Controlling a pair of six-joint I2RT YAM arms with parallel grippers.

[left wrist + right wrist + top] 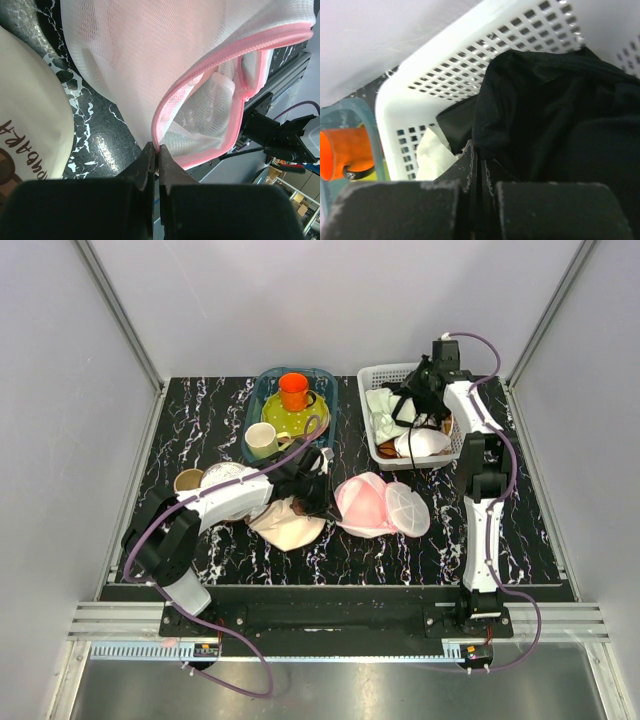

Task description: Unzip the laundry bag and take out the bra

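Note:
The laundry bag point(408, 508) lies open in the middle of the table, its white ribbed mesh half on the right. A light-pink domed shape, the bra point(360, 502), sits in its left half. My left gripper point(325, 490) is at the bag's left edge. In the left wrist view it point(158, 147) is shut on the pink rim point(210, 70), with white mesh point(150, 60) lifted above it. My right gripper point(418, 390) hangs over the white basket point(385, 373). In the right wrist view it point(480, 152) is shut against a black cloth point(555, 115).
A beige cap with brown print point(288, 525) lies under my left arm. A blue tub point(262, 390) holds an orange cup point(293, 390), and a cream mug point(262, 440) sits at its front edge. The basket holds pale green cloth point(382, 405) and a white domed item point(422, 443).

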